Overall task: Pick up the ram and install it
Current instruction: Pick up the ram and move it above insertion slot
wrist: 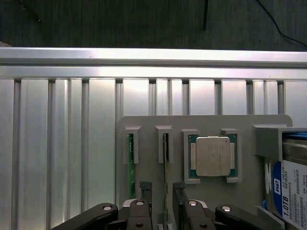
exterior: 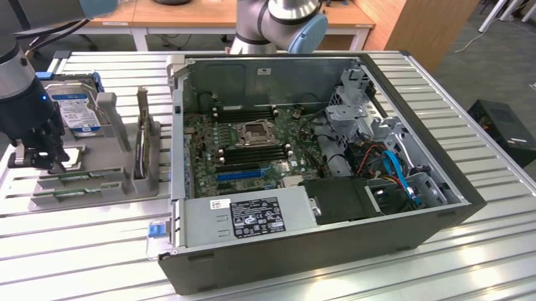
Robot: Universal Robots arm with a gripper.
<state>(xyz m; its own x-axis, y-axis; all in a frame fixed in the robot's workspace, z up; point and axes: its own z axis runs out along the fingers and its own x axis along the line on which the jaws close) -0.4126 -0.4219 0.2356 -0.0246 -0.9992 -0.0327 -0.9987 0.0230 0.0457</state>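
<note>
Okay, table (exterior: 92, 251): ribbed aluminium, long parallel slats, shiny with glare streaks. Behind its far edge are light wooden desks (exterior: 167, 22), and grey carpet floor (exterior: 494, 63) runs past the edge on the exterior view's right.

Near the table edge on the exterior view's left sits a matte grey plastic fixture (exterior: 92, 198), blocky, with upright slots. The black gripper (exterior: 37, 160) hangs over the fixture end nearest that edge, fingers (wrist: 145, 189) apart. In the wrist view the ram (wrist: 165, 151), a thin green stick standing on edge in its narrow slot, runs into the gap between the fingers; cannot tell if they touch it. A second green stick (wrist: 130, 165) stands in the next slot, just beside it. A square silver CPU (wrist: 212, 156) with a green border lies flat in its own pocket. A hard drive (exterior: 74, 113) with a blue and white label leans at the fixture's far end.

Mid-table is an open dark grey PC case (exterior: 335, 251), boxy metal, with a green motherboard (exterior: 251, 144) inside and a silver power supply (exterior: 251, 216) at its near wall.

On the floor off the edge at the exterior view's right is a black box (exterior: 506, 128).
</note>
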